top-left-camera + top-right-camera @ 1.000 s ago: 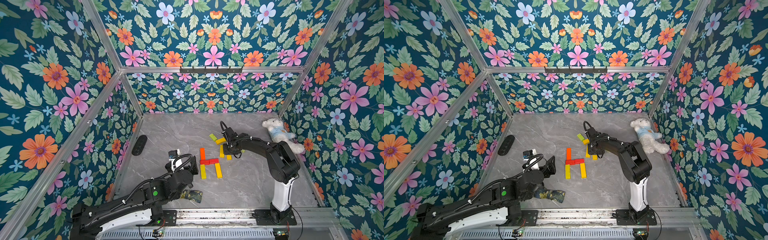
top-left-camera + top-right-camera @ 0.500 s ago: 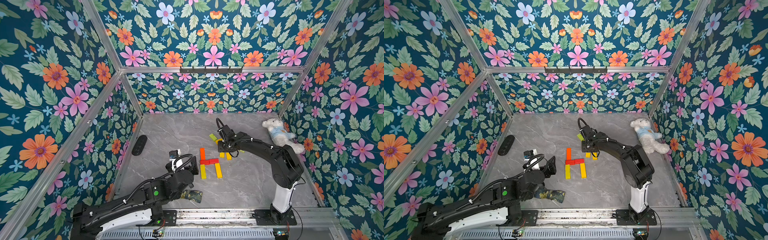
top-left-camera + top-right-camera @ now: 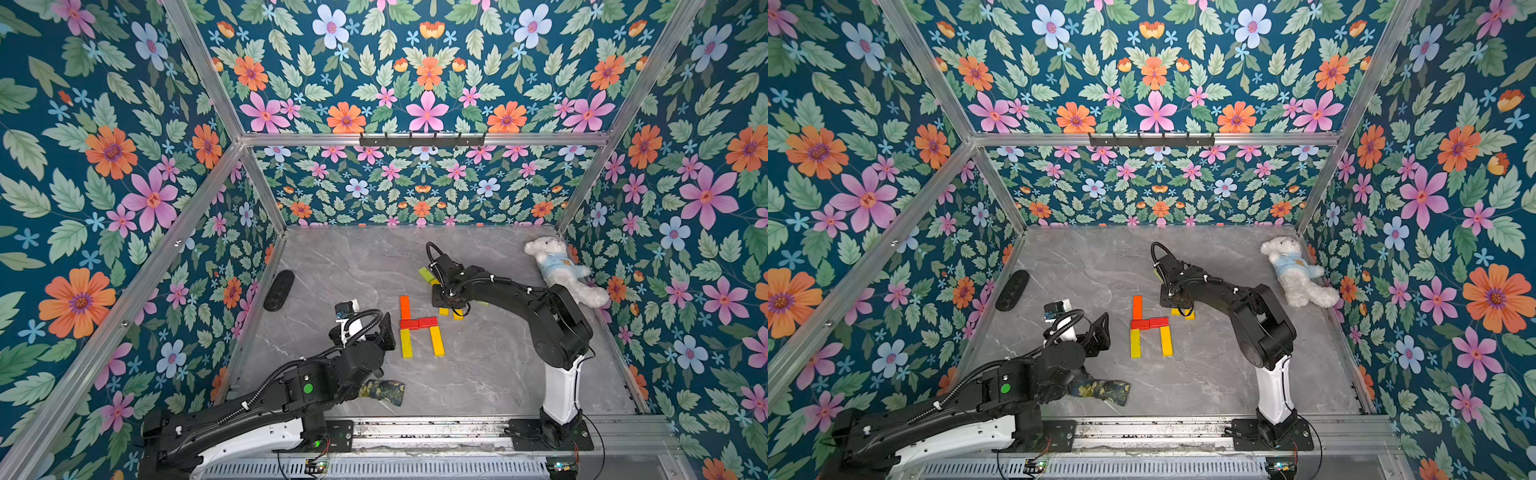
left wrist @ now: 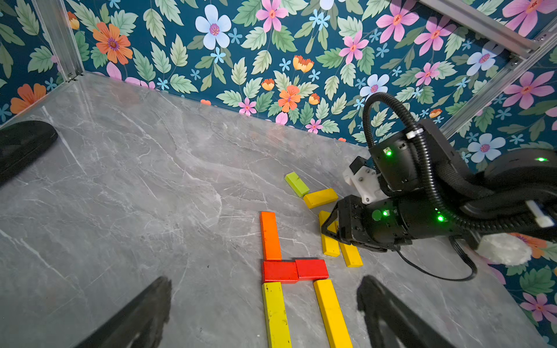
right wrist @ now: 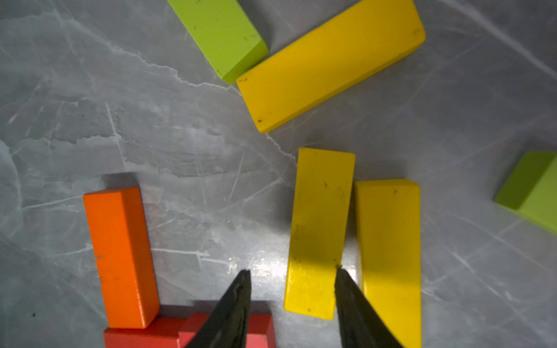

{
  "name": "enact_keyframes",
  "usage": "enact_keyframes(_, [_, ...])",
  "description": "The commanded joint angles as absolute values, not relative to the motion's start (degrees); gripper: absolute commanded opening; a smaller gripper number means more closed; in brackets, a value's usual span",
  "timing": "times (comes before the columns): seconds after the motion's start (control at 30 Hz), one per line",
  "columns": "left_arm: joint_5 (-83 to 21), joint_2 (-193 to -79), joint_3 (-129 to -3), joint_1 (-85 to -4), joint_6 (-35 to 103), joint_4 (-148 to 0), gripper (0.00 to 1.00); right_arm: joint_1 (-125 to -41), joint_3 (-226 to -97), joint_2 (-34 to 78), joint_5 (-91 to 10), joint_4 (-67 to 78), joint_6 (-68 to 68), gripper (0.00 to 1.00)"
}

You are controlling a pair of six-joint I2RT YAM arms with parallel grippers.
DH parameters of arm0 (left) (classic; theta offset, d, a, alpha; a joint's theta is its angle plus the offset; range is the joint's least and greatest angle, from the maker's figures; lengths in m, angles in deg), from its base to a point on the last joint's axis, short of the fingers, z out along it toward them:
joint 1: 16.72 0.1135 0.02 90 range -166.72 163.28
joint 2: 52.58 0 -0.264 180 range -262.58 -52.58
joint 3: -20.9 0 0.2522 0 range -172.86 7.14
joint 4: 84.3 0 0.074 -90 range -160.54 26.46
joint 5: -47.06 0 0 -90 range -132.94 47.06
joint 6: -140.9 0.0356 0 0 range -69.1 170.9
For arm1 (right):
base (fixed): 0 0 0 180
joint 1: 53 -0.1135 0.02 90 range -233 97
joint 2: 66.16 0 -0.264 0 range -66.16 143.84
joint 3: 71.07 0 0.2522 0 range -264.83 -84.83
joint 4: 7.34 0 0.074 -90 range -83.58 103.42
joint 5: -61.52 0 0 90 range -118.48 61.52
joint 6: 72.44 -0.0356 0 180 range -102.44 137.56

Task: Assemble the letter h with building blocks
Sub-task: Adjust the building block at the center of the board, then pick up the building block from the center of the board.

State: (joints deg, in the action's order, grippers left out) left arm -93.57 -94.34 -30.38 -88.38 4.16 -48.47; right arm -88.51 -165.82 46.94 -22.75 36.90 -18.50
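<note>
The building blocks form a shape mid-table: an orange bar (image 3: 404, 306), two red blocks (image 3: 417, 323), a yellow bar (image 3: 406, 343) and an amber bar (image 3: 436, 340). Loose blocks lie behind it: a lime one (image 3: 424, 273) and yellow ones (image 4: 320, 198). My right gripper (image 5: 292, 271) is open, low over two side-by-side yellow bars. One finger (image 5: 346, 289) is still above the nearer yellow bar's edge; the other finger stands clear of it. My left gripper (image 4: 264, 281) is wide open and holds nothing, near the shape's front-left.
A white plush bear (image 3: 557, 270) lies at the back right wall. A black oval object (image 3: 278, 290) sits by the left wall. A dark floral cloth (image 3: 382, 392) lies near the front rail (image 3: 415, 428). Another lime block (image 5: 533, 189) lies beyond the yellow pair.
My right gripper has shifted left a little, staying low over the two yellow bars. The left arm and the assembled blocks have not moved.
</note>
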Motion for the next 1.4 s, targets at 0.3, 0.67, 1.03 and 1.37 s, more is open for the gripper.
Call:
enact_keyframes(0.3, [-94.2, -93.3, -29.9, -88.4, 4.1, -49.0, 0.99, -88.5, -166.6, 48.9, -21.9, 38.9, -19.4, 0.48])
enact_keyframes(0.67, [-94.7, -93.5, -29.9, -88.4, 4.1, -49.0, 0.99, -89.6, -170.2, 51.8, -23.7, 38.9, -18.3, 0.47])
enact_keyframes(1.03, [-94.5, -93.4, -30.1, -88.4, 4.2, -48.9, 0.99, -89.4, -175.0, 50.5, -20.6, 40.7, -13.1, 0.59])
enact_keyframes(1.37, [-94.9, -93.6, -30.7, -88.4, 4.9, -48.2, 0.99, -86.8, -190.6, 61.7, -19.2, 41.8, -4.0, 0.63])
